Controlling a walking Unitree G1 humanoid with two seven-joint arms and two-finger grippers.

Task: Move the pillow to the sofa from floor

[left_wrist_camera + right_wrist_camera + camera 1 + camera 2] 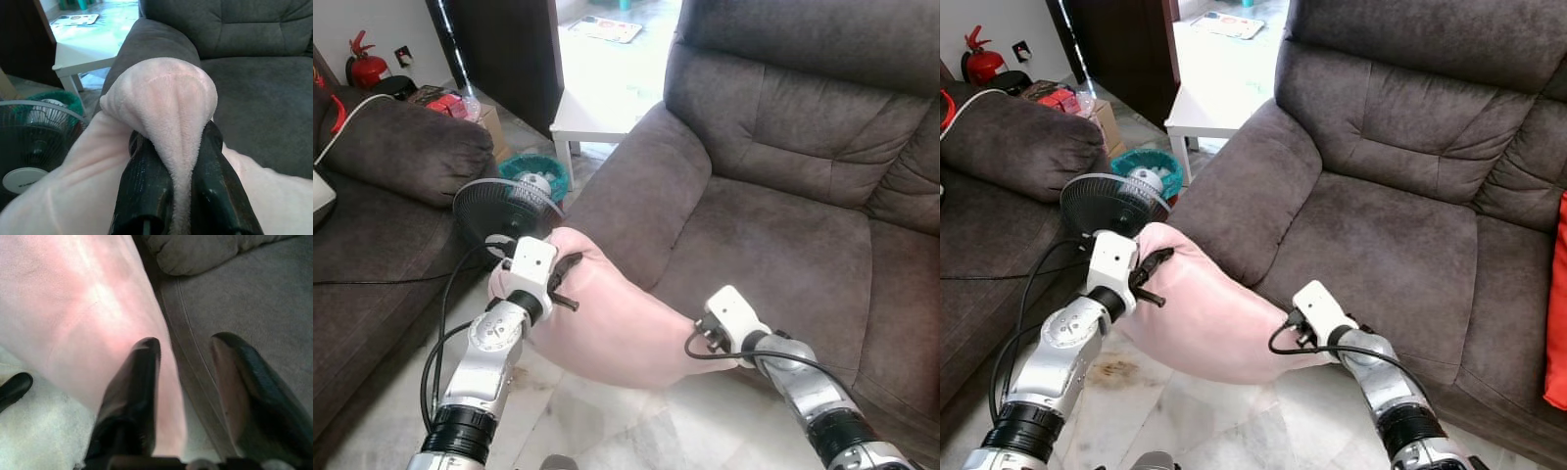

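Pillow (pixel 607 328), pink and plush, hangs clear of the marble floor (pixel 607 421) between the two arms, just in front of the brown sofa (pixel 773 225) and level with its seat front; its far side appears to rest against the sofa armrest (pixel 626 201). Left end effector (pixel 183 161) is pressed together on a bunched corner of the pillow, with fabric bulging out beyond the fingertips, which suggests a pinch deep enough to carry the weight. Right end effector (pixel 183 382) stands spread: one finger lies against the pillow's lower end, the other is out over the sofa seat edge. It seems to prop that end from the side, not clamp it. This arrangement suits a lift-and-swing onto the seat cushion (pixel 773 245), which lies bare and directly ahead.

Judgement: pick-up is done; placement remains. Risk lies in the unclamped right end sagging or slipping off the finger. Floor fan (pixel 504 211) stands just beside the left arm, its cable (pixel 445 294) trailing nearby, a snag hazard
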